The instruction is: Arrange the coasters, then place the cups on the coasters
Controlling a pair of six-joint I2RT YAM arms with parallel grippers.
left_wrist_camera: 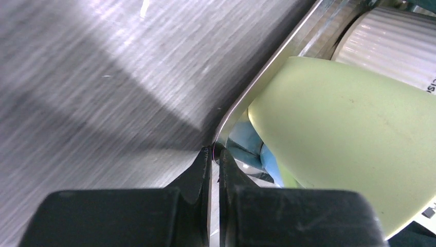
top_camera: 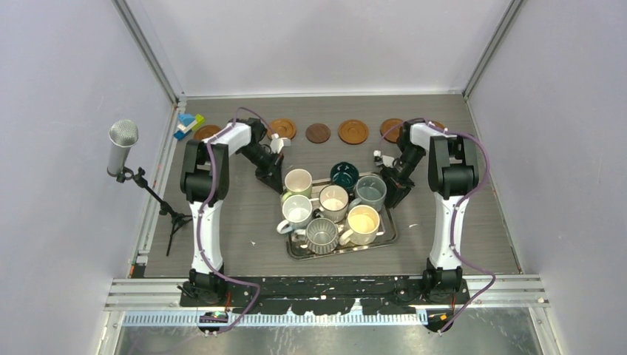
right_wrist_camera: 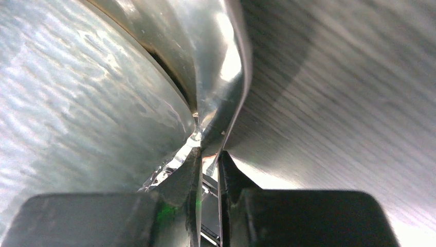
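Observation:
Seven cups stand packed on a steel tray (top_camera: 390, 235) mid-table, among them a cream cup (top_camera: 299, 181), a teal cup (top_camera: 344, 174), a grey-blue cup (top_camera: 370, 192) and a ribbed grey cup (top_camera: 322, 235). The coasters lie in a row at the back: orange-brown ones (top_camera: 282, 129) (top_camera: 353, 132) and a dark one (top_camera: 318, 132), with others partly hidden behind the arms. My left gripper (top_camera: 272, 181) (left_wrist_camera: 216, 153) is shut on the tray's rim (left_wrist_camera: 267, 77) at its left corner, beside the cream cup (left_wrist_camera: 349, 134). My right gripper (top_camera: 395, 196) (right_wrist_camera: 208, 154) is shut on the tray's right rim (right_wrist_camera: 226, 67), next to the grey-blue cup (right_wrist_camera: 77, 103).
A microphone on a stand (top_camera: 123, 148) rises at the left edge. Small blue and green blocks (top_camera: 188, 124) lie at the back left. Grey walls close in the table at the back and on both sides.

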